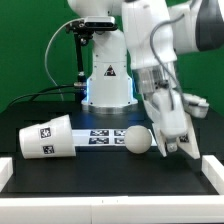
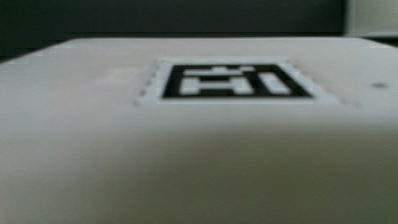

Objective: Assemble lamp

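The lamp base [image 2: 196,140] fills the wrist view as a broad white surface with one black-and-white tag, very close to the camera and hiding the fingers. In the exterior view my gripper [image 1: 176,148] hangs tilted at the right, just above the table, its fingertips [image 1: 163,147] spread around the white base [image 1: 175,130]. The rounded bulb [image 1: 135,140] lies on the table just to the gripper's left. The conical shade [image 1: 45,137] lies on its side at the exterior view's left, tags showing.
The marker board [image 1: 103,136] lies flat between shade and bulb. The robot's pedestal [image 1: 108,80] stands behind it, with a dark stand and cables at the back left. A white rim [image 1: 110,195] bounds the black table at the front and right.
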You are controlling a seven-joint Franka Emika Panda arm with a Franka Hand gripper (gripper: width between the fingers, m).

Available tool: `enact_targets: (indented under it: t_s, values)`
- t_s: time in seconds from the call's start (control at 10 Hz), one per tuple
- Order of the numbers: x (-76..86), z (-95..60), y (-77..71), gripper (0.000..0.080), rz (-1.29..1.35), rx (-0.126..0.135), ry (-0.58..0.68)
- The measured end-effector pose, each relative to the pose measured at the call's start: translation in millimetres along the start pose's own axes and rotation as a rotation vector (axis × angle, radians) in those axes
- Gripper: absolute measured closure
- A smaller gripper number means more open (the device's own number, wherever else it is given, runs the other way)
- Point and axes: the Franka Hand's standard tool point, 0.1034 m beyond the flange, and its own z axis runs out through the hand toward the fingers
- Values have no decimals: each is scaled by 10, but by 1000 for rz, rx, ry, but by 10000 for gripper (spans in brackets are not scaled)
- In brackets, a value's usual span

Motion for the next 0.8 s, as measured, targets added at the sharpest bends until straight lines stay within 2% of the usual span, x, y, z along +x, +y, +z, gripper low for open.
enact_targets:
  t_s: [0.1, 0.4, 0.5, 0.6, 0.7, 0.8]
  values:
    - [3, -65, -81, 508, -93, 6, 0]
    - [6, -44, -53, 508, -295, -1, 1]
    - [18, -52, -57, 508, -375, -9, -4]
    - [87, -132, -115, 508, -538, -42, -26]
    - [225, -322, -333, 508, -714, -60, -35]
    - [319, -443, -577, 508, -885, -58, -34]
